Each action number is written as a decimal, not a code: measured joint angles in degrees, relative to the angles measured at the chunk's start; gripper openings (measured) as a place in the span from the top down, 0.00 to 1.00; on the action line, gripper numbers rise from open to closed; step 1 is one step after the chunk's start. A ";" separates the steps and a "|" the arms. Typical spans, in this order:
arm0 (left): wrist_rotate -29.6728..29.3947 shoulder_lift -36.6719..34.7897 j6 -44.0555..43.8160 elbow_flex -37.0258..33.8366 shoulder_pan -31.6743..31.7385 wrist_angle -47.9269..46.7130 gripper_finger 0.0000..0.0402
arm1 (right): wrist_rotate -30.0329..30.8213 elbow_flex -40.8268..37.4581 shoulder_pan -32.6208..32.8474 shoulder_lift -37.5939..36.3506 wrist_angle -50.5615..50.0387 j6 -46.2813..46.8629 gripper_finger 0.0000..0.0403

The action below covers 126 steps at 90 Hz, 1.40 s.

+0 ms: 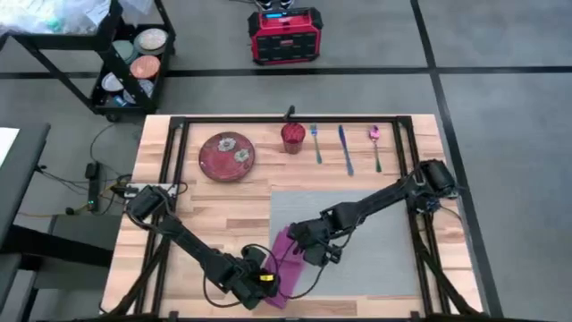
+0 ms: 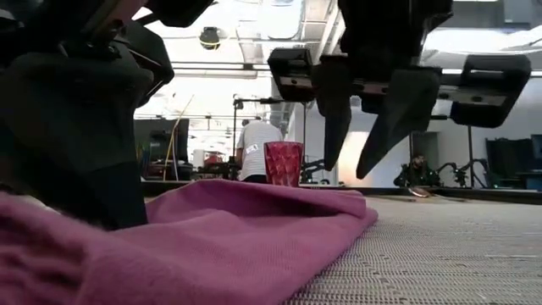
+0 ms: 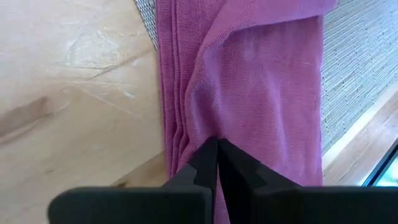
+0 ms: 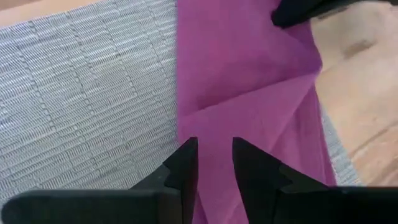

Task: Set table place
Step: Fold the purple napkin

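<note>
A magenta napkin point(image 1: 290, 266) lies over the left near corner of the grey placemat point(image 1: 375, 237), partly on the wooden table point(image 1: 223, 219). My left gripper point(image 3: 217, 152) is at the napkin's near end point(image 1: 271, 284) and rests shut on the cloth. My right gripper point(image 4: 215, 155) hovers open over the napkin's far end point(image 1: 309, 249). In the low view its fingertips point(image 2: 334, 157) hang clear above the napkin point(image 2: 212, 237). The plate point(image 1: 227, 156), red cup point(image 1: 293, 136) and cutlery point(image 1: 345, 148) lie along the far side. My left gripper rests its shut fingertips on the napkin point(image 3: 214, 132), near the cloth's near end. The cloth is not drawn in creases toward the fingertips. How many layers are caught, if any, I cannot tell. The rest of the napkin lies loosely folded on the placemat point(image 3: 360, 62) and the table.
The plate, the cup and the fork, knife and spoon stand in a row beyond the placemat. A black shelf cart point(image 1: 125, 54) and a red case point(image 1: 284, 36) stand on the floor beyond the table. A person point(image 2: 254, 148) shows far off in the room.
</note>
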 joint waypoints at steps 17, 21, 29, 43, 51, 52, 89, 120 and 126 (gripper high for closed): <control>-0.01 0.00 0.02 0.00 0.00 0.00 1.00 | -0.46 0.04 0.47 0.17 -0.13 -0.18 0.79; 0.00 0.00 0.02 0.00 0.00 0.02 1.00 | -0.46 0.04 0.65 0.17 -0.28 -0.49 0.79; -0.02 0.00 -0.04 0.00 0.02 0.02 1.00 | -0.55 0.00 0.72 0.19 -0.76 -0.76 0.79; -0.02 0.00 0.13 0.00 0.02 0.01 1.00 | -0.64 -0.02 0.56 0.17 -1.15 -0.44 0.79; -0.02 0.00 0.43 0.00 0.02 0.01 1.00 | -0.86 -0.02 0.61 0.17 -0.73 -0.32 0.79; -0.02 0.00 0.44 0.00 0.02 0.02 1.00 | -0.87 -0.02 0.61 0.17 -0.73 -0.32 0.79; -0.04 0.00 0.46 0.00 0.04 0.02 1.00 | -0.34 -0.02 0.78 2.92 -0.81 0.14 0.79; -0.04 0.00 0.68 0.00 0.07 0.02 1.00 | 3.30 0.00 0.75 2.95 -0.86 0.23 0.98; -0.04 0.00 0.68 0.00 0.07 0.02 1.00 | 3.30 0.00 0.69 2.95 -0.84 0.44 0.99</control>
